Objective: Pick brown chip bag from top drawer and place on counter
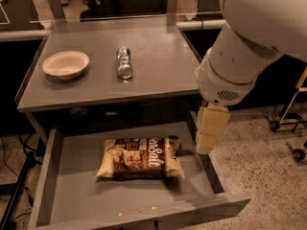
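The brown chip bag (139,158) lies flat in the middle of the open top drawer (45,176), its white "Sea Salt" lettering facing up. The grey counter (163,51) sits above and behind the drawer. My gripper (209,137) is cream-coloured and hangs from the big white arm over the drawer's right wall. It is to the right of the bag, a little above it, and apart from it. It holds nothing that I can see.
A white bowl (65,63) stands on the counter's left side and a silver can (124,62) lies near its middle. Posts rise at the counter's back corners. Speckled floor and a wheeled frame (288,119) lie to the right.
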Robot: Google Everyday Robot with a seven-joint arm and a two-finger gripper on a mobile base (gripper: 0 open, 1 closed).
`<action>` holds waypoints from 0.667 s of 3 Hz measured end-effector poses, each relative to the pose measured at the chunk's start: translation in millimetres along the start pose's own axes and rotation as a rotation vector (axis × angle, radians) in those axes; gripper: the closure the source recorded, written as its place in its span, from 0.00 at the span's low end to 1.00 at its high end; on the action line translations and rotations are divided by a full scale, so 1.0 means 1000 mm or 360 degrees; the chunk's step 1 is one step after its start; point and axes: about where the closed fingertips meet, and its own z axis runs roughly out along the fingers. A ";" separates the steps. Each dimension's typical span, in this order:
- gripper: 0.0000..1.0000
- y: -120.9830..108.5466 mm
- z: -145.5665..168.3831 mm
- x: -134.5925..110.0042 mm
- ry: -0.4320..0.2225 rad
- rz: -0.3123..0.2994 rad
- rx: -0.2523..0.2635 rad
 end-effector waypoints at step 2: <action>0.00 0.000 0.091 -0.019 -0.0088 0.0000 -0.0164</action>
